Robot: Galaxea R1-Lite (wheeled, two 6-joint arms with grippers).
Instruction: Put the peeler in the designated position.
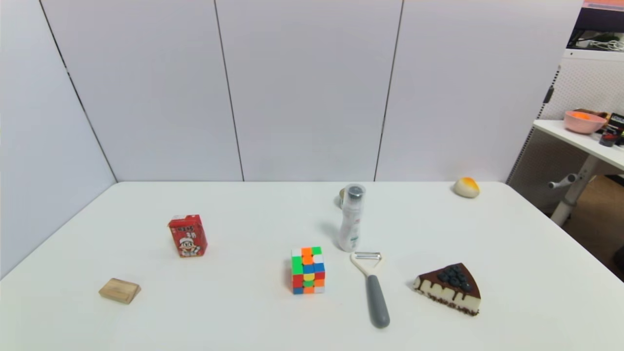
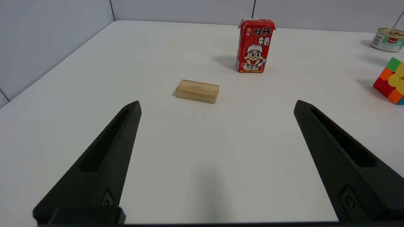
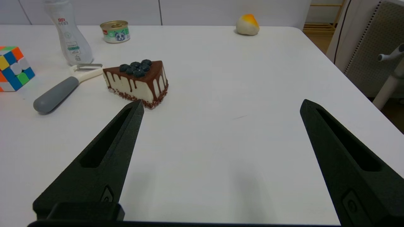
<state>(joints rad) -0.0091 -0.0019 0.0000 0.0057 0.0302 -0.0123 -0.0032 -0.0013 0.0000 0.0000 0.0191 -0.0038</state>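
Observation:
The peeler [image 1: 373,285] lies flat on the white table [image 1: 526,273], between the colour cube and the cake slice. Its cream forked head and metal blade point toward the white bottle, its dark grey handle toward the front edge. The right wrist view shows the peeler [image 3: 61,90] beside the cake slice [image 3: 139,82]. My right gripper [image 3: 221,105] hovers open over bare table, nearer the front edge than the cake, holding nothing. My left gripper [image 2: 217,105] is open too, over bare table short of the wooden block [image 2: 197,91]. Neither arm shows in the head view. The designated position has no visible mark.
A white bottle [image 1: 352,218] stands just behind the peeler's head, with a small tin [image 3: 115,31] behind it. The colour cube [image 1: 307,269], cake slice [image 1: 451,288], red milk carton [image 1: 188,236], wooden block [image 1: 120,290] and a bun [image 1: 466,187] are spread over the table.

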